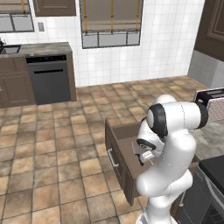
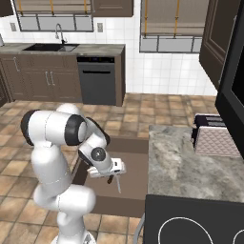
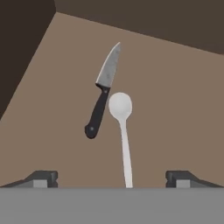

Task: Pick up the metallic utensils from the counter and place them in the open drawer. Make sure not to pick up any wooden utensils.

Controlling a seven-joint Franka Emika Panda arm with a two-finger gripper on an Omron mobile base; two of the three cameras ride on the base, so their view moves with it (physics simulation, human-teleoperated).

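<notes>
My gripper (image 3: 112, 178) stood wide apart, holding nothing. In the hand view's centre, a knife (image 3: 103, 91) with grey steel blade and black handle lay inside the open drawer (image 3: 175, 105), beside a pale spoon (image 3: 122, 127).

the open drawer (image 3: 175, 87) holds a knife (image 3: 103, 94) and a pale spoon (image 3: 122, 127).

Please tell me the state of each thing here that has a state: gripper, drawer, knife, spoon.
Gripper: open, holding nothing, above the drawer.
Drawer: pulled open.
Knife: inside the drawer, released; whether it lies flat is unclear.
Spoon: pale, in the drawer beside the knife, free of the fingers.
</notes>
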